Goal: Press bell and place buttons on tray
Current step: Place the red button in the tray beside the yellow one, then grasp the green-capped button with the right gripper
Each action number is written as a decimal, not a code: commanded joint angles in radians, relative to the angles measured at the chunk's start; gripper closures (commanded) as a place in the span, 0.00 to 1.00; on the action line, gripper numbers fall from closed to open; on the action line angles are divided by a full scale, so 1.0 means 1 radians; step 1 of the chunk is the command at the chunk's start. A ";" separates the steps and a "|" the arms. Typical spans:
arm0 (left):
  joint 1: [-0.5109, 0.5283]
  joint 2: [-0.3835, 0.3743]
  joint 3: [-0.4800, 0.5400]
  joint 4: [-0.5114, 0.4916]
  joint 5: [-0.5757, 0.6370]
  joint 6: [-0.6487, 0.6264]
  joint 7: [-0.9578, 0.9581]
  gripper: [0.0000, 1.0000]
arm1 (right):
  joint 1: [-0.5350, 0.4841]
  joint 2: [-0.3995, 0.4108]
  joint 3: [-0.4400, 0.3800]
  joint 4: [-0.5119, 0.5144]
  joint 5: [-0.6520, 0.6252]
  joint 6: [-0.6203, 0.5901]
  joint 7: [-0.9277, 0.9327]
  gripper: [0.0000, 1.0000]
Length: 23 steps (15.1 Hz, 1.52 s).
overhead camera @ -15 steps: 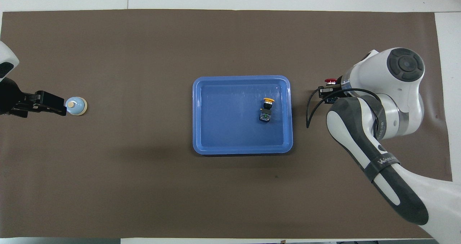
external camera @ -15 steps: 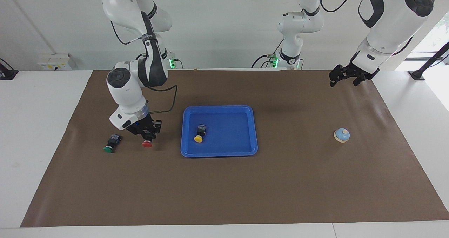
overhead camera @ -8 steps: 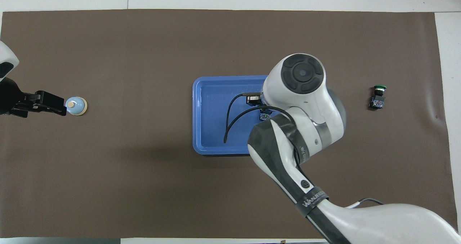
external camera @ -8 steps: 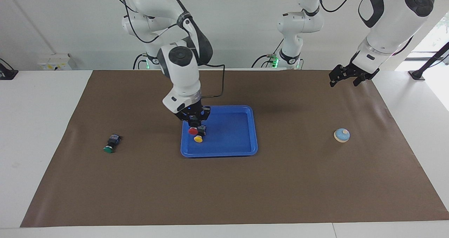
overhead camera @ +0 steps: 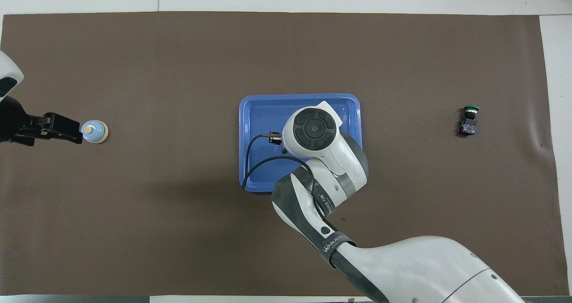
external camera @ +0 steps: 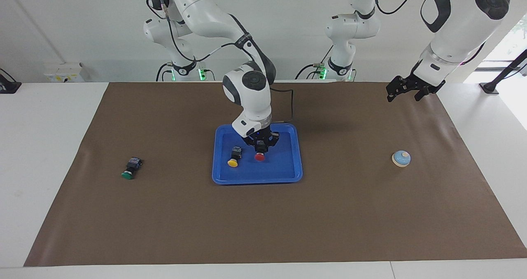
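Note:
The blue tray (external camera: 284, 157) lies mid-mat and also shows in the overhead view (overhead camera: 263, 111). The yellow button (external camera: 234, 157) lies in it. My right gripper (external camera: 260, 148) is low in the tray, shut on the red button (external camera: 259, 156), beside the yellow one. In the overhead view my right arm hides both. The green button (external camera: 131, 168) lies on the mat toward the right arm's end and shows in the overhead view (overhead camera: 468, 120). The bell (external camera: 401, 158) (overhead camera: 94, 131) stands toward the left arm's end. My left gripper (external camera: 404, 97) waits open, raised over the mat there, apart from the bell.
A brown mat (external camera: 263, 221) covers the white table (external camera: 45, 147). My right arm's elbow and cable (external camera: 284, 94) hang over the tray's edge nearest the robots. My left arm's base (external camera: 341, 65) stands at the table's edge between the arms.
My right gripper has carried the red button from the mat near the green button into the tray, past the yellow button, and lowered it. The left arm has not moved.

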 commanded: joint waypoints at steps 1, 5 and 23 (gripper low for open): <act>-0.003 0.003 0.005 0.017 0.002 -0.017 -0.006 0.00 | -0.008 -0.026 0.004 -0.045 -0.010 0.032 0.031 1.00; -0.003 0.003 0.005 0.017 0.002 -0.017 -0.006 0.00 | -0.023 -0.046 0.004 -0.033 -0.004 -0.020 0.105 0.00; -0.003 0.003 0.004 0.017 0.002 -0.017 -0.006 0.00 | -0.703 -0.287 -0.007 -0.244 -0.082 -0.062 -0.665 0.00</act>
